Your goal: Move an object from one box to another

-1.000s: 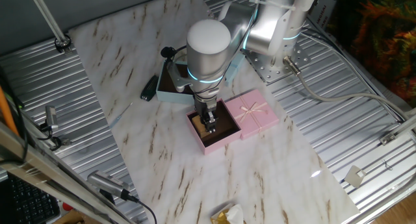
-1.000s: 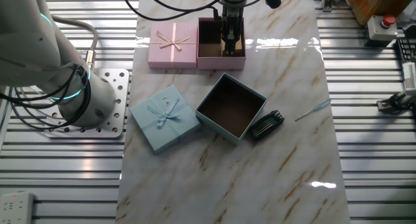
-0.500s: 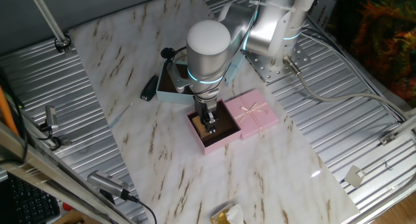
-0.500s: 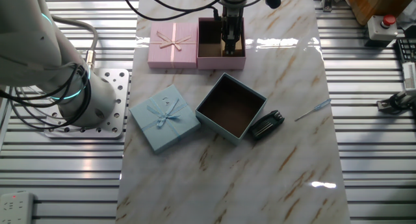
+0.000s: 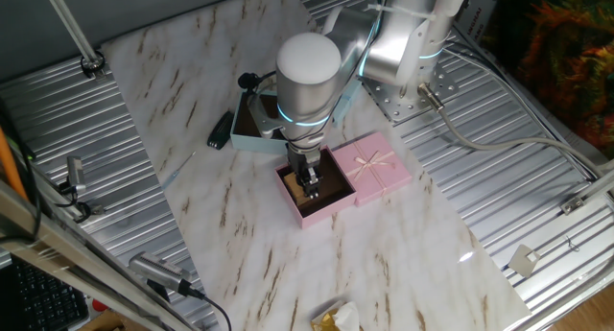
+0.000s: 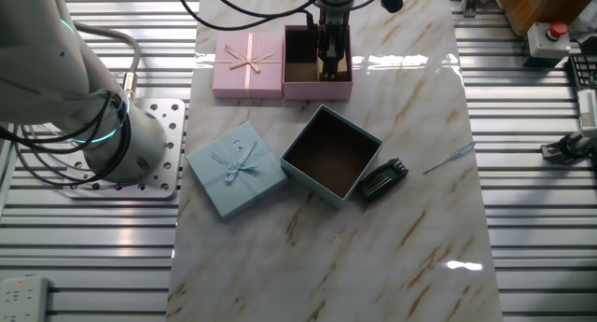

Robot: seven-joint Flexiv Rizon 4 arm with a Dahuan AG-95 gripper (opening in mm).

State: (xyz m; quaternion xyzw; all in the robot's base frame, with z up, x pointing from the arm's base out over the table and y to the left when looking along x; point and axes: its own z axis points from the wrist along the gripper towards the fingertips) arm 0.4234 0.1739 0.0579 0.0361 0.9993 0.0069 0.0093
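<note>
the small tan block (image 5: 312,189) sits low inside the pink box (image 5: 296,204), between the tips of the gripper (image 5: 310,184), which reaches straight down into the box's dark interior; the fingers look closed against the block, though whether it rests on the box floor cannot be told. in the other fixed view the block (image 6: 330,76) shows near the box's (image 6: 317,88) front wall. the pink lid (image 6: 248,65) with its cream bow lies touching the box's side. the light-blue box (image 6: 331,155) stands open, nearby, a blue lid (image 6: 235,170) and a black tool (image 6: 382,179) beside it.
</note>
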